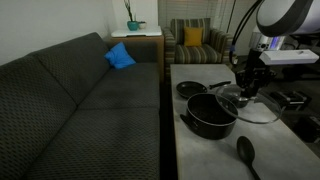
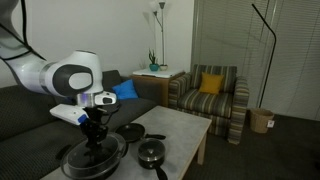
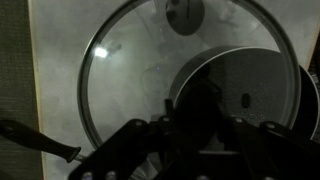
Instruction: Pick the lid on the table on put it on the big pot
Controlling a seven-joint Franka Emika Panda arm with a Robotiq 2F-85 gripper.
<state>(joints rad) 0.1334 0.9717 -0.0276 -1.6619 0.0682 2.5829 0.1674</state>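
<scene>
- The lid [image 1: 258, 106] is held up just right of the big pot [image 1: 208, 118] in an exterior view. Its left rim meets or overlaps the pot's right edge, and it hangs clear of the table.
- In my wrist view the glass [image 3: 130, 70] fills most of the picture, with a dark round shape showing through its right half.
- The gripper [image 1: 250, 88] hangs directly over the lid. The fingers [image 3: 165, 128] are partly closed and grip the lid by its knob.
- The pot's mouth is uncovered.
- On the table [image 1: 200, 160], a small pan [image 1: 192, 89] stands beyond the pot and a black spoon [image 1: 247, 152] lies nearer.
- A sofa [image 1: 70, 100] runs along the table's left edge.
</scene>
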